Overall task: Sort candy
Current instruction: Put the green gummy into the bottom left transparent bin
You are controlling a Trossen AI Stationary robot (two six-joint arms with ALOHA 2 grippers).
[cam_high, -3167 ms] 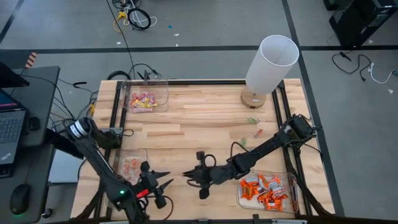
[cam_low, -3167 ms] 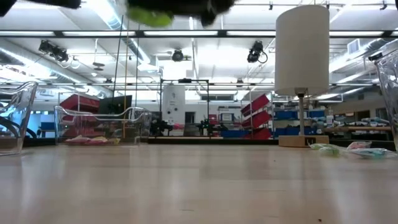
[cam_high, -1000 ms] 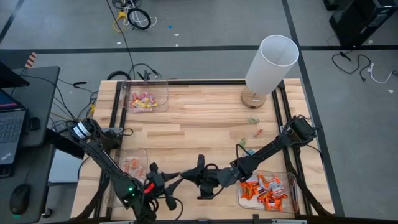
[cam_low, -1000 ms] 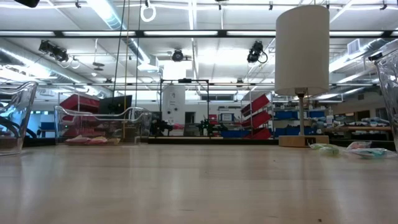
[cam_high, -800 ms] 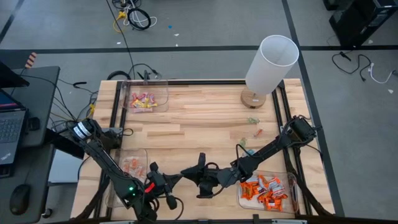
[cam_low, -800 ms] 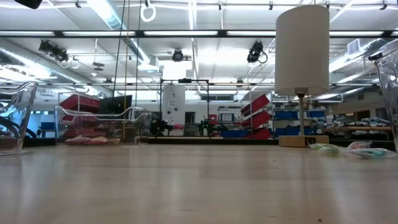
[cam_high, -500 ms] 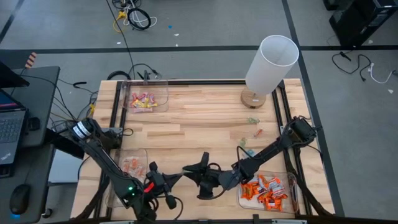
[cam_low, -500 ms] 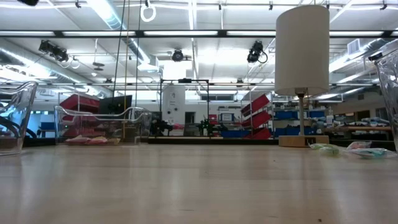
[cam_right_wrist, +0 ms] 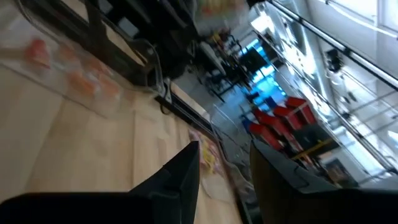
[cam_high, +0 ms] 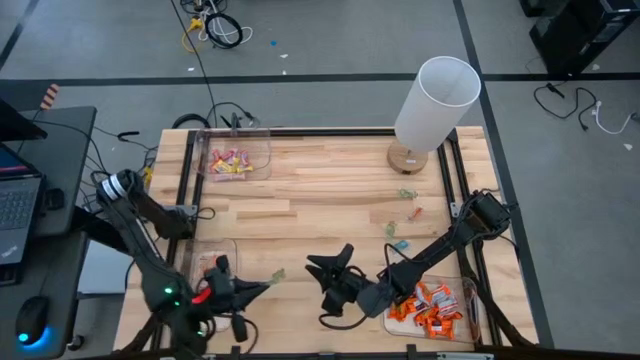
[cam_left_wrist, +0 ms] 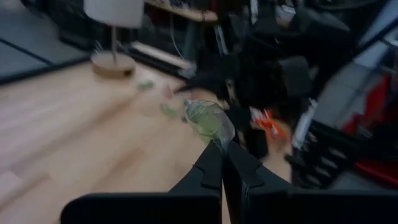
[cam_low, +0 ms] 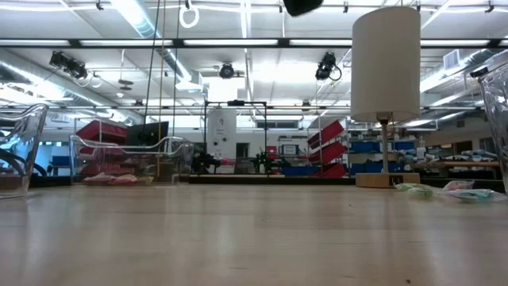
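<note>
A pale green wrapped candy (cam_left_wrist: pixel 208 118) sticks out past the tips of my left gripper (cam_left_wrist: pixel 222 150), which is shut on it. In the high view this candy (cam_high: pixel 276 274) hangs over the table's near left part, just right of my left gripper (cam_high: pixel 264 284). My right gripper (cam_high: pixel 328 257) stands open a little farther right, with nothing between its fingers (cam_right_wrist: pixel 186 168). A few loose candies (cam_high: pixel 404 194) lie on the wood near the lamp. My left gripper pinches one end of the candy's wrapper (cam_left_wrist: pixel 214 138) between its two fingertips. The fingers lie about level and point toward the table's right side. The candy is lifted clear of the table and reaches out beyond the fingertips.
A clear bin with pink and yellow sweets (cam_high: pixel 235 160) stands at the far left. A bin with pale sweets (cam_high: pixel 210 266) is at the near left, beside my left gripper. A bin of orange sweets (cam_high: pixel 430 305) is at the near right. A white lamp (cam_high: pixel 432 105) stands at the far right.
My left gripper has moved up and shut on the candy that my right gripper held. My right gripper has opened, let the candy go and turned at the wrist.
</note>
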